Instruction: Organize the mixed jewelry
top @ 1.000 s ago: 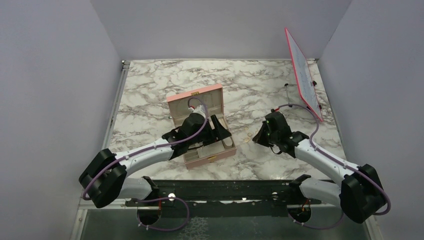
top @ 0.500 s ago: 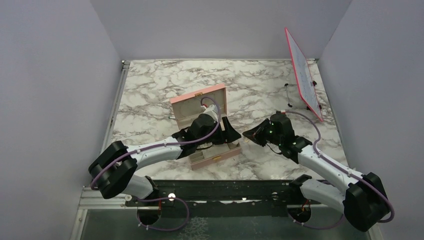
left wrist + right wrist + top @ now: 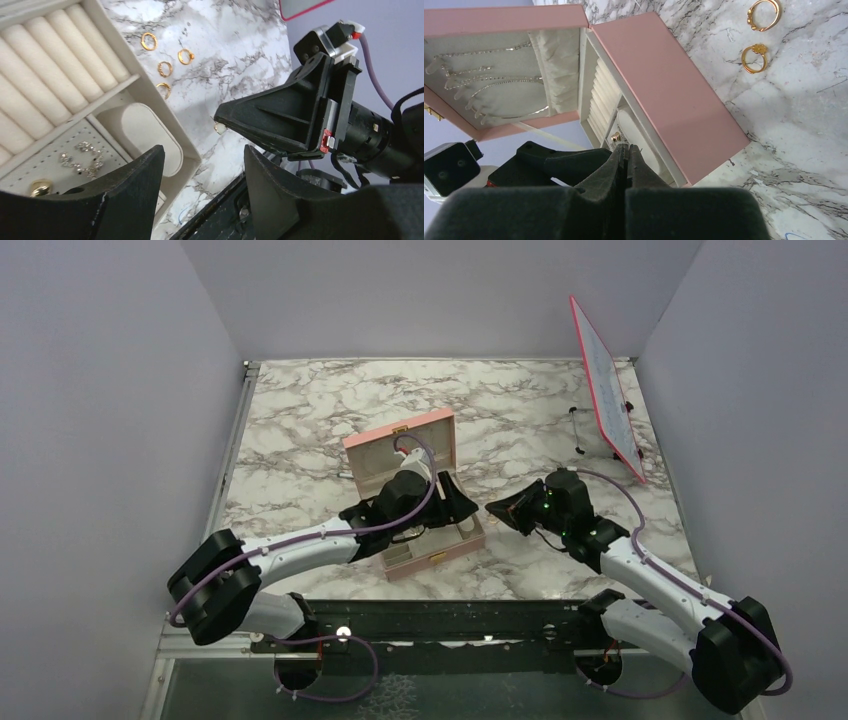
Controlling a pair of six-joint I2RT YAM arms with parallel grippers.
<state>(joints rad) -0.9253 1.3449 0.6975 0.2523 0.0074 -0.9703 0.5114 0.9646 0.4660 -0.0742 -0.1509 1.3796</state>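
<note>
- Swung up off the table (image 3: pixel 300 410) since a second ago, the right gripper (image 3: pixel 220 126) now points at the pink box (image 3: pixel 432 558), which has slid toward it. Its jaws are closed, seemingly pinching a tiny pale piece (image 3: pixel 218 129).
- Just ahead of and below those tips sits the box's near corner, with the earring panel (image 3: pixel 75 160) beyond it.
- Over that corner the left gripper (image 3: pixel 200 155) hangs open, holding nothing.
- Farther off to the side of the tips, four loose gold rings (image 3: pixel 165 68) lie on the table, nearer the right arm.
</note>
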